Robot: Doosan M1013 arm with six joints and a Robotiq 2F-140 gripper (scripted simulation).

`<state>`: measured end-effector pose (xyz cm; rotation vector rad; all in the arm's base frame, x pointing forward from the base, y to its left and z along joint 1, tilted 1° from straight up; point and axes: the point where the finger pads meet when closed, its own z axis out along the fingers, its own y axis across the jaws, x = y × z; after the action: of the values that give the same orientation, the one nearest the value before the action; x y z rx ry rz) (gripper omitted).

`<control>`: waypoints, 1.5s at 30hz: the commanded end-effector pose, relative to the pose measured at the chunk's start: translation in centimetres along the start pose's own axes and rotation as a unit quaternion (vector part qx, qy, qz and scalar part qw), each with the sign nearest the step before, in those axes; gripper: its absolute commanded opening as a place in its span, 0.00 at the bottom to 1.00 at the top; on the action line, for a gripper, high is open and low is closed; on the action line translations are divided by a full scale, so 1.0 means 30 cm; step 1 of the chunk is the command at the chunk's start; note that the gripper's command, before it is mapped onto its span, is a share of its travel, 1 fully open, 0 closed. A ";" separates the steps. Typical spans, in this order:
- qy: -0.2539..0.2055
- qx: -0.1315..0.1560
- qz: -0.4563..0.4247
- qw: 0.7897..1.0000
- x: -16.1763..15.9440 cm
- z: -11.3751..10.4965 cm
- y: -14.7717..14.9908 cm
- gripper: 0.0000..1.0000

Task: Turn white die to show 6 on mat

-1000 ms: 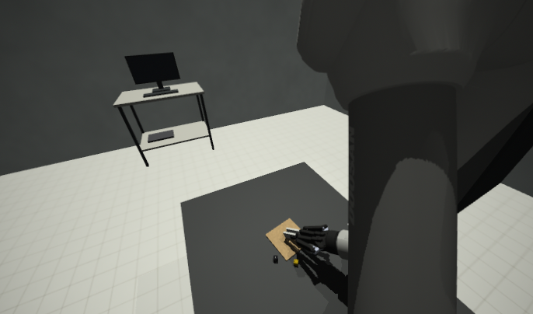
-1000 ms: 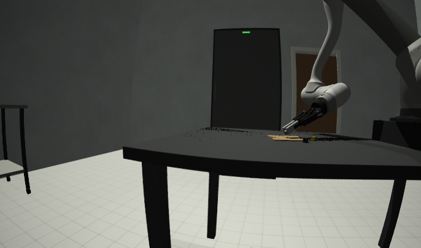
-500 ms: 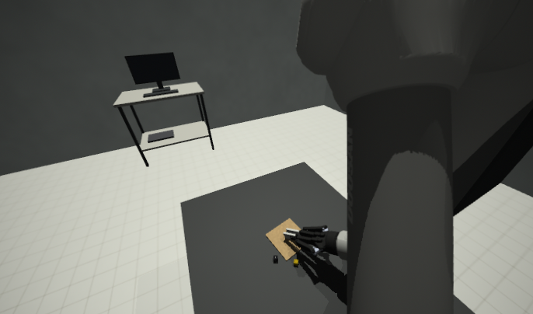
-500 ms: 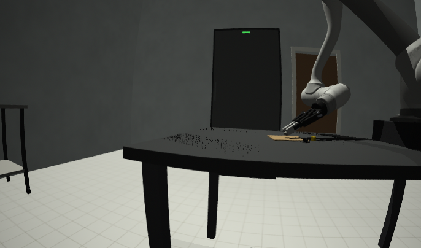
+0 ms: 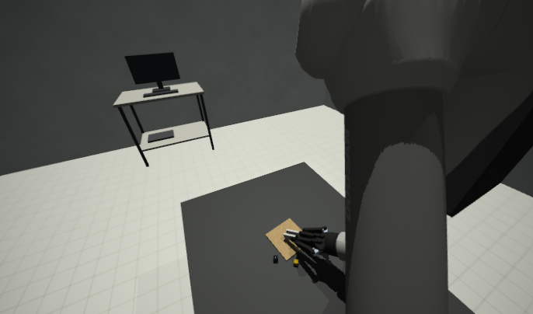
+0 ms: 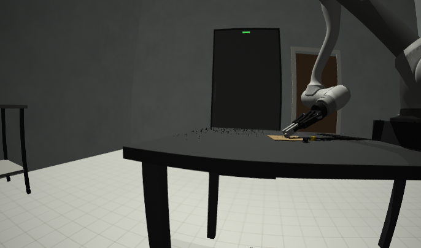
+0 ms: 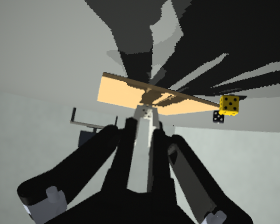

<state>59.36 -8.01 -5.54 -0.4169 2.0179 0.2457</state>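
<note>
My gripper (image 5: 290, 234) reaches in slanted over the tan mat (image 5: 283, 238) and is shut on the white die (image 7: 145, 115), a small pale cube pinched at the fingertips just above the mat. It also shows in the exterior view (image 6: 286, 132) over the mat (image 6: 284, 137). I cannot read the die's faces. A yellow die (image 5: 295, 262) and a black die (image 5: 275, 259) lie on the dark table just off the mat's near edge; the wrist view shows the yellow die (image 7: 229, 104) and the black die (image 7: 219, 116) to the right of the mat (image 7: 153, 96).
The arm's thick grey link (image 5: 393, 195) hides the right part of the table (image 5: 260, 242) in the top view. A desk with a monitor (image 5: 158, 97) stands far off on the tiled floor. The robot base (image 6: 402, 129) stands at the table's right end.
</note>
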 end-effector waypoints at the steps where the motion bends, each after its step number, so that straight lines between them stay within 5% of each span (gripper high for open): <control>1: 0.000 0.000 0.000 1.000 0.001 0.001 0.000 0.07; 36: 0.000 0.000 0.000 1.000 0.001 0.001 0.000 0.07; 45: 0.000 0.000 0.000 1.000 0.001 0.001 0.000 0.14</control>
<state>59.36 -8.01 -5.58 -0.4168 2.0179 0.2457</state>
